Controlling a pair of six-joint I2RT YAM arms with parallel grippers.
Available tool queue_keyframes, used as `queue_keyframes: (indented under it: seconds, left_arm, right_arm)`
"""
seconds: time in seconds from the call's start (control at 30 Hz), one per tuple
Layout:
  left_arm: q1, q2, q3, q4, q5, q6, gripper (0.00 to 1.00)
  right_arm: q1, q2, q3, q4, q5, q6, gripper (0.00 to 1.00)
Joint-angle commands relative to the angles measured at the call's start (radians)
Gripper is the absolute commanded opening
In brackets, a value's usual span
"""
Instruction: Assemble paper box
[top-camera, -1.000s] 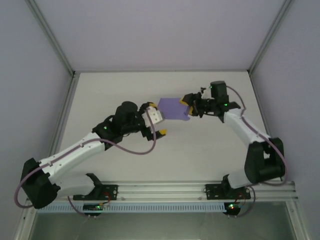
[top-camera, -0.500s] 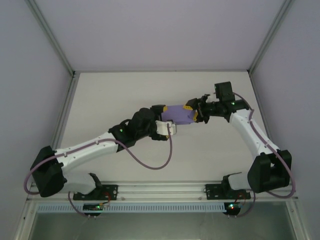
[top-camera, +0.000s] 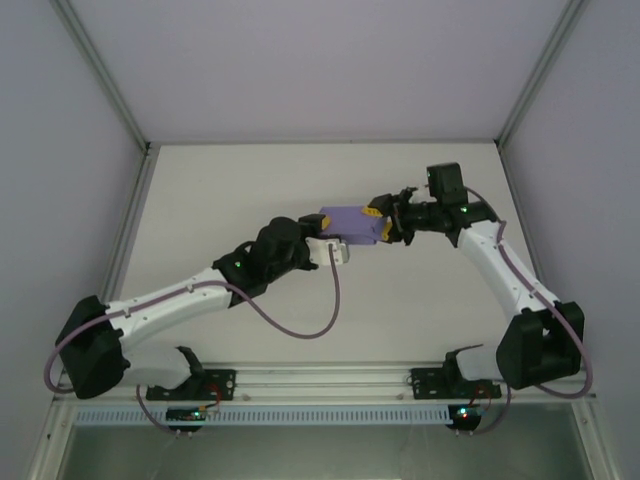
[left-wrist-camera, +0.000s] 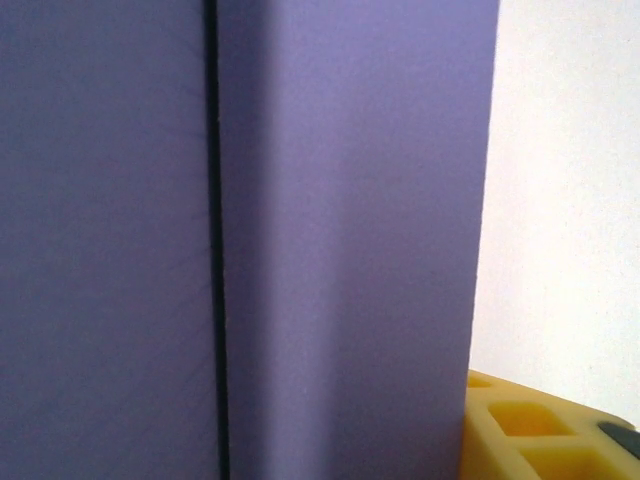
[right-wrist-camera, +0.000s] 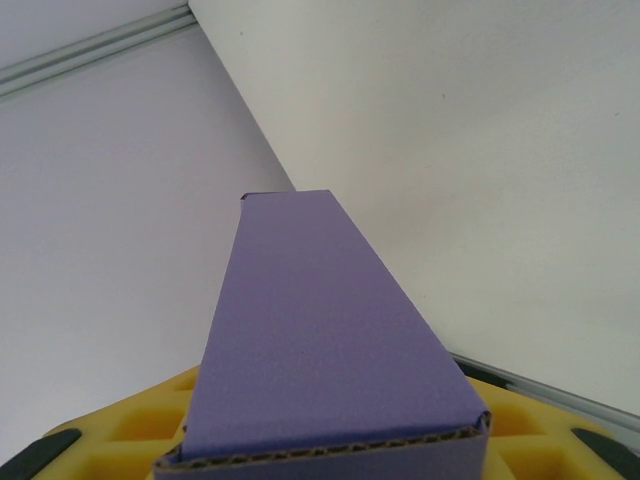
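Note:
The paper box (top-camera: 352, 223) is a lilac-purple folded card held above the table's middle, between the two arms. My right gripper (top-camera: 382, 222) is shut on its right end. In the right wrist view the paper box (right-wrist-camera: 310, 350) runs away from the camera, its corrugated cut edge sits between the yellow fingers (right-wrist-camera: 140, 425), and the right gripper (right-wrist-camera: 325, 445) clamps it. My left gripper (top-camera: 325, 230) is against the box's left end. The left wrist view is very close on the purple box (left-wrist-camera: 340, 240), with a dark seam and one yellow finger (left-wrist-camera: 540, 430) beside its right edge; the other finger is hidden.
The white table (top-camera: 250, 180) is walled by pale panels with metal frame posts (top-camera: 100, 75) at the back corners. The arm bases are bolted to a rail (top-camera: 330, 380) along the near edge. A purple cable (top-camera: 300, 325) loops beneath the left arm.
The left arm has reached right until its gripper meets the box's left end. The right gripper has turned the box, which now looks narrower, and shifted it slightly toward the near edge.

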Motion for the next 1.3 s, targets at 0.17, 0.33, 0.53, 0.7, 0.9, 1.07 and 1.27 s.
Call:
queue_keyframes:
  seconds: [0.17,0.33,0.53,0.7,0.9,1.07,1.27]
  left_arm:
    - [0.034,-0.035,0.035,-0.085,0.080,-0.051,0.37]
    - [0.058,-0.055,0.049,-0.173,0.136,-0.060,0.33]
    - [0.118,0.051,0.204,-0.623,0.323,-0.077,0.36]
    - [0.158,0.201,0.315,-0.883,0.390,-0.057,0.26]
    - [0.230,0.329,0.408,-0.955,0.466,-0.078,0.27]
    - [0.237,0.447,0.488,-1.042,0.470,-0.104,0.28]
    - [0.237,0.490,0.481,-1.003,0.491,-0.134,0.28]
  right_arm:
    - [0.011,-0.135,-0.113,0.174,-0.013,0.054,0.70]
    - [-0.057,-0.217,-0.104,0.069,0.133,-0.094,0.99]
    - [-0.024,-0.201,0.137,-0.263,0.659,-0.796,0.99]
    - [-0.068,-0.228,-0.012,0.004,0.543,-0.975,0.99]
    - [-0.098,-0.237,-0.070,0.119,0.220,-1.318,0.99]
    - [0.194,-0.190,-0.028,-0.081,0.408,-1.604,0.98]
    - [0.360,-0.078,0.005,-0.169,0.626,-1.620,0.90]
